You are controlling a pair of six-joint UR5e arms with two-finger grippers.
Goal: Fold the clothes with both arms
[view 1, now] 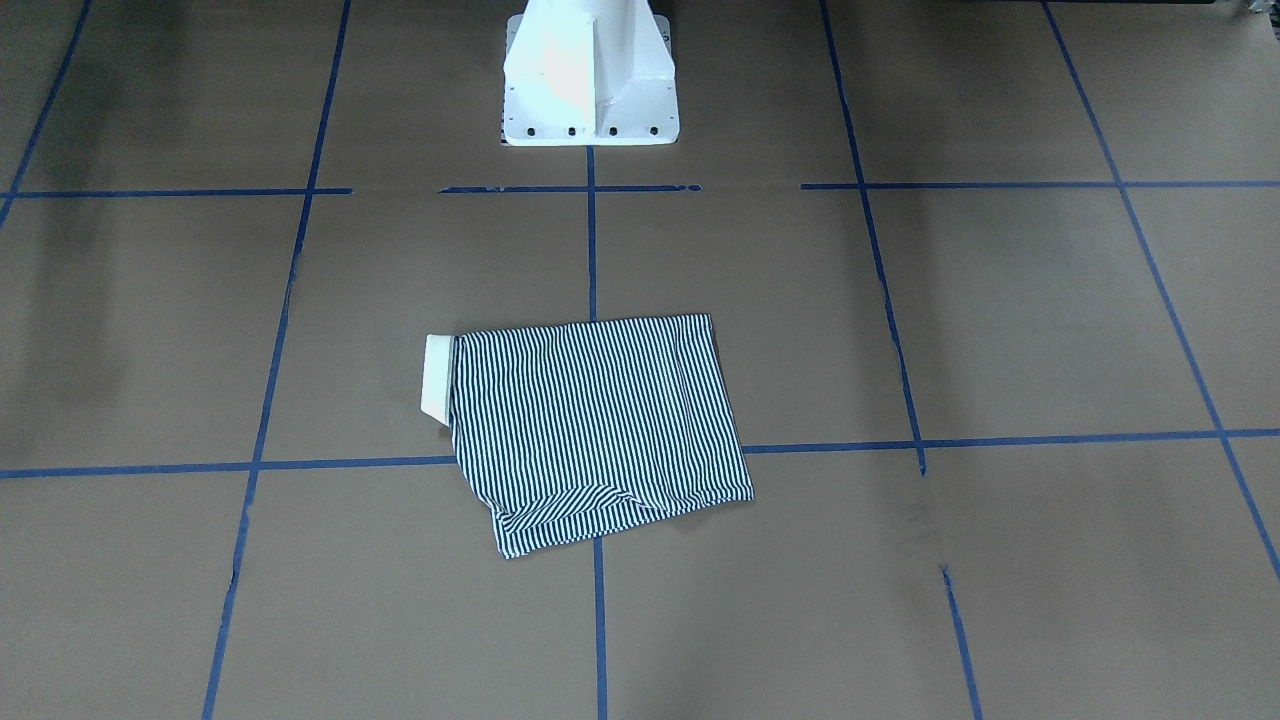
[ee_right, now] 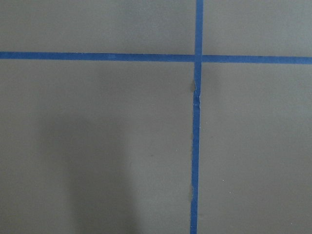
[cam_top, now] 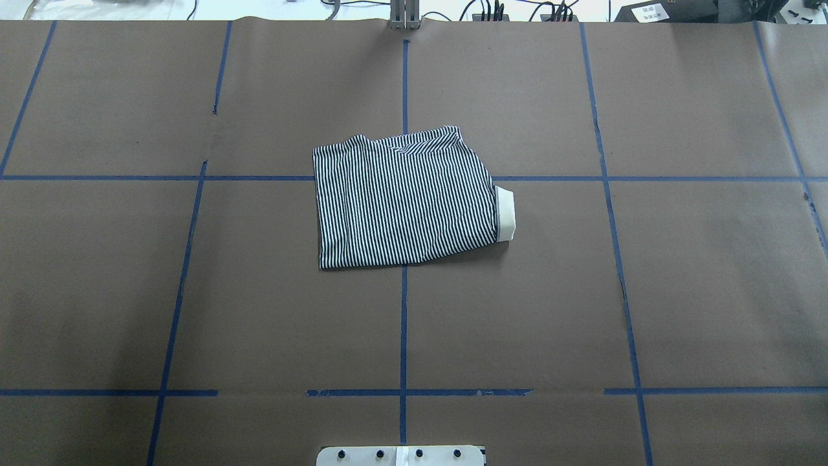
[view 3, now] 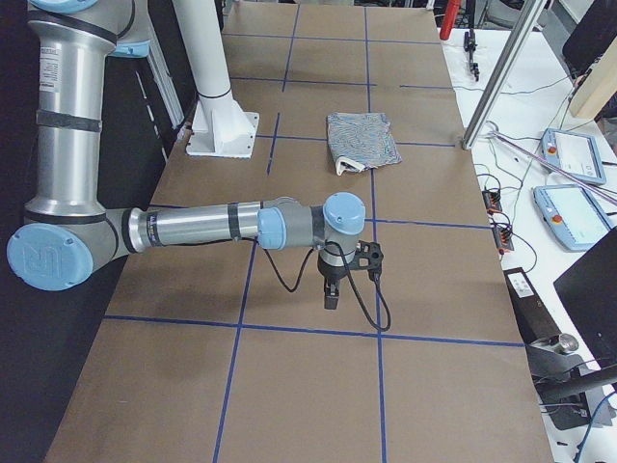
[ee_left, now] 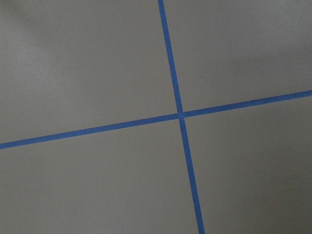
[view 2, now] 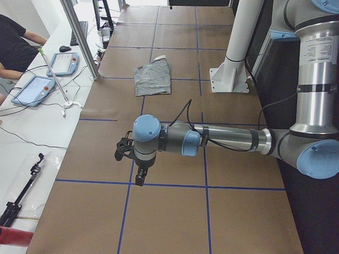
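The striped polo shirt [view 1: 600, 420] lies folded into a compact rectangle at the table's middle, its cream collar [view 1: 437, 375] sticking out at one side. It also shows in the overhead view [cam_top: 404, 200] with the collar [cam_top: 505, 213] on the right, and in the two side views [view 2: 152, 78] [view 3: 362, 140]. Neither arm touches it. The left gripper [view 2: 139, 180] hangs over bare table far from the shirt. The right gripper [view 3: 331, 297] hangs likewise at the other end. I cannot tell whether either is open or shut. Both wrist views show only table and blue tape.
The white pedestal base [view 1: 590, 80] stands behind the shirt. Blue tape lines [cam_top: 403, 323] grid the brown table cover. A metal post [view 2: 79, 39] and teach pendants [view 2: 32, 90] sit at the operators' side, where a seated person [view 2: 13, 47] shows.
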